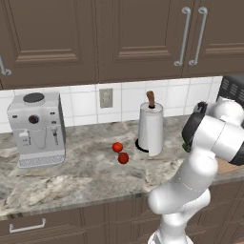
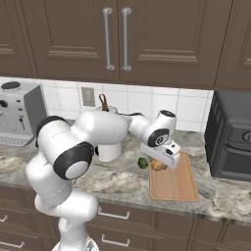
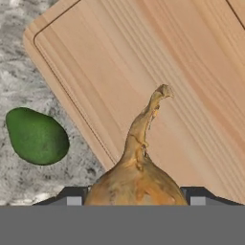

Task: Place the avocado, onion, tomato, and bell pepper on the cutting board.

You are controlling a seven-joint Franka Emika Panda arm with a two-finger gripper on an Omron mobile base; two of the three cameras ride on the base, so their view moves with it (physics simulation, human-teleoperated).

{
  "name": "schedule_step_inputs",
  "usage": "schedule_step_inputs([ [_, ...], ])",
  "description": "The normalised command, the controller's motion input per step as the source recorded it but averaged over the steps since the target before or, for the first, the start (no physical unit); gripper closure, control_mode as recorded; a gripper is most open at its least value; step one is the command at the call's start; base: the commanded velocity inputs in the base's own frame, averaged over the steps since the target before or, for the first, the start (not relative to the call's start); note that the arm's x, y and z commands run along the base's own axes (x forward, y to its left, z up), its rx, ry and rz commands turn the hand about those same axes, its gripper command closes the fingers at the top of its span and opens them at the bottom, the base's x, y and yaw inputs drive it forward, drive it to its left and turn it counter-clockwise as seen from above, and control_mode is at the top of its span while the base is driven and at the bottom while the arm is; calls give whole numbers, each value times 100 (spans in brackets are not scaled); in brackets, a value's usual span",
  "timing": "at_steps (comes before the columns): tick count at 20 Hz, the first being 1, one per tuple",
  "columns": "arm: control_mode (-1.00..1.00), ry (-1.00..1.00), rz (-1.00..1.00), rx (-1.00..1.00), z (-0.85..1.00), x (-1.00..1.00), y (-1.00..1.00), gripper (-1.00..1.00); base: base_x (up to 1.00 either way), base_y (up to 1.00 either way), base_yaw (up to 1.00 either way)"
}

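Observation:
My gripper (image 3: 134, 198) is shut on the onion (image 3: 136, 177), a tan bulb with a long dry stem, held between the two dark fingertips (image 3: 72, 197) over the far-left corner of the wooden cutting board (image 3: 158, 72). The dark green avocado (image 3: 37, 136) lies on the stone counter just left of the board's edge. From the right base view, the gripper (image 2: 158, 164) hangs low at the board's (image 2: 175, 185) left end, with the onion (image 2: 157, 165) under it and the avocado (image 2: 142, 163) beside it. Two small red round items (image 1: 117, 147) (image 1: 123, 158) sit mid-counter; I cannot tell tomato from bell pepper.
A paper towel roll (image 1: 150, 127) stands upright to the right of the red items. A grey coffee machine (image 1: 37, 128) occupies the counter's left. A dark oven box (image 2: 230, 135) stands right of the board. Wall cabinets (image 1: 124, 38) hang overhead.

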Motion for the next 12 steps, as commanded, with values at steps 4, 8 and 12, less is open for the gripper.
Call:
schedule_step_inputs([
  [4, -100, -1, 0, 0, -42, 36, -7, 100, 0, 0, 0],
  [8, -100, -11, 0, 0, -30, 4, -17, 100, 0, 0, 0],
  [12, -100, -9, 0, -1, -21, 1, -10, 100, 0, 0, 0],
])
